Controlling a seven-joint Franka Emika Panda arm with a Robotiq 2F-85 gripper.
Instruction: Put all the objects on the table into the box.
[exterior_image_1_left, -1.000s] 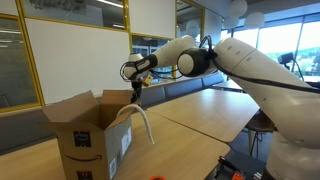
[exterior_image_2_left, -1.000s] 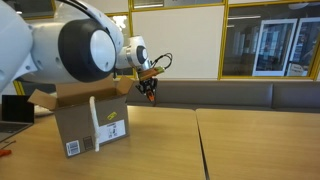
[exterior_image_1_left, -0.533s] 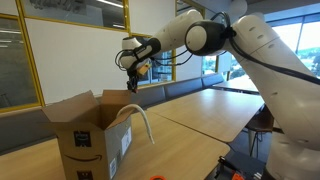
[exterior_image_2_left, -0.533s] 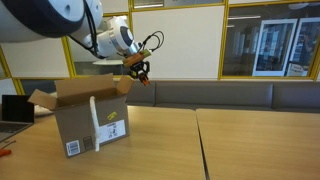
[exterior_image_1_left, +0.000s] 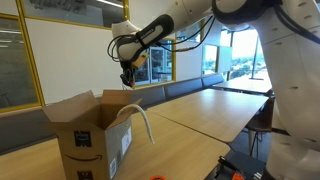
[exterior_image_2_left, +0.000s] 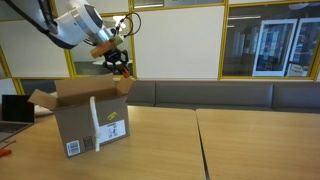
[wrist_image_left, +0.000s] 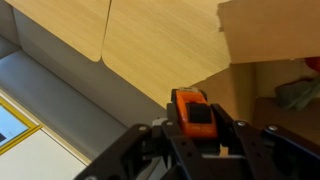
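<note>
My gripper (wrist_image_left: 196, 138) is shut on a small orange block with a dark top (wrist_image_left: 193, 115). In both exterior views it hangs above the open brown cardboard box (exterior_image_1_left: 85, 135) (exterior_image_2_left: 80, 125), over its edge; the gripper shows in the exterior views (exterior_image_1_left: 127, 79) (exterior_image_2_left: 120, 66). A long bendy white tube (exterior_image_1_left: 140, 118) hangs out of the box over its side (exterior_image_2_left: 95, 122). In the wrist view the box's flap (wrist_image_left: 270, 35) and inside show at the right, with a dark green-grey item (wrist_image_left: 298, 93) and a bit of red (wrist_image_left: 312, 63) inside. The light wood table (exterior_image_1_left: 190, 115) (exterior_image_2_left: 230, 140) carries the box.
A small red item (exterior_image_1_left: 155, 177) lies at the table's near edge, and another red bit (exterior_image_2_left: 5, 150) lies at the left edge. A laptop (exterior_image_2_left: 12, 108) stands left of the box in exterior view 2. Grey benches (exterior_image_2_left: 220, 95) and glass walls run along the back. A table seam (exterior_image_2_left: 198, 140) runs across the top.
The arm has swung with the orange block from beside the box, up and over toward the box opening. The box and the white tube have not moved.
</note>
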